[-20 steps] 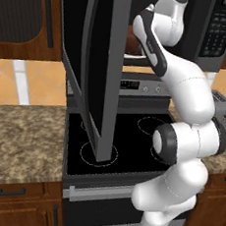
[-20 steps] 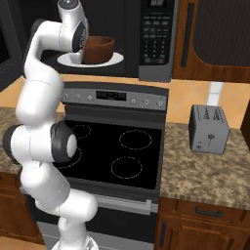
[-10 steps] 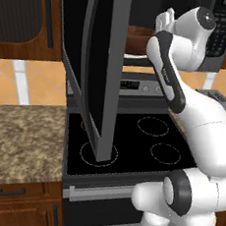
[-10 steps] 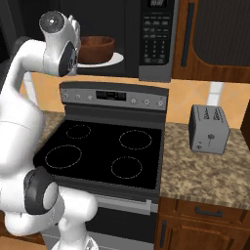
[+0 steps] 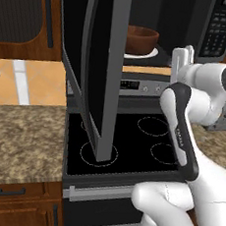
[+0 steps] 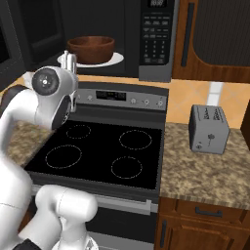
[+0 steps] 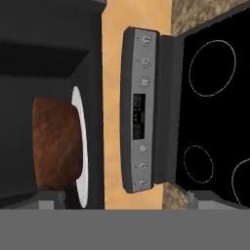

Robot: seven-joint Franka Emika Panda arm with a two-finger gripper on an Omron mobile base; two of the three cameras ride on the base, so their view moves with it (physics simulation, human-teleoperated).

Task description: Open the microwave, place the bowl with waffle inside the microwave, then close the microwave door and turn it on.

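Bowl inside the open microwave

The reddish-brown bowl [image 5: 141,40] sits upright on a white plate [image 6: 113,60] in the microwave [image 6: 156,44], keypad at right. The door [image 5: 97,69] stands swung wide open.

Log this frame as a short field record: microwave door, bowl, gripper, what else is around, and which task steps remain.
microwave door: swung wide open, hanging out over the stove
bowl with waffle: inside the microwave, sitting on its white plate; waffle itself not visible
gripper: jaws open, empty, in front of the cavity and clear of the bowl
toaster: on the counter on the right of the stove in the right base view
task status: bowl placed; door not yet closed, microwave not yet turned on
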